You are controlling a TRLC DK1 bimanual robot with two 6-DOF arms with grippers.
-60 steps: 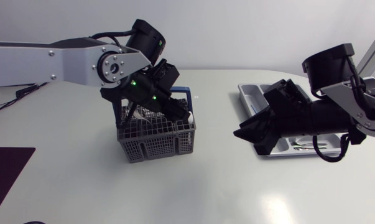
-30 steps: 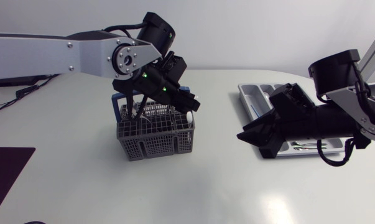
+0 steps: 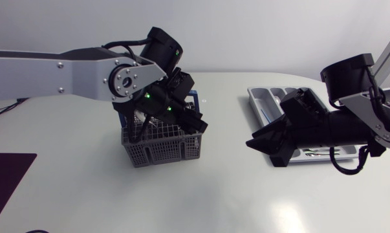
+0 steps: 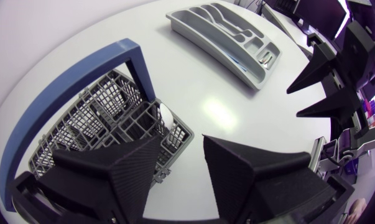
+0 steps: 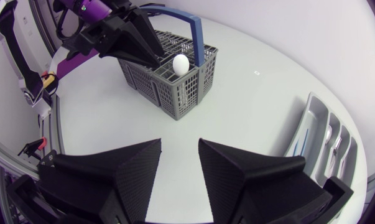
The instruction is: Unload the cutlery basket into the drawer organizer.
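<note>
Hangs with the left gripper (image 4: 181,142) low over the cutlery basket (image 3: 161,147), left of centre: wide open, holding nothing, near a white utensil head (image 5: 181,63). Hovers with the right gripper (image 5: 180,146) open, empty, just left of the drawer organizer (image 3: 262,98) at far right.

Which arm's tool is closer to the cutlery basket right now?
Left. The left tool is open right at the top edge of the basket. The right tool is off to the side by the drawer organizer, with bare table between it and the basket.
</note>
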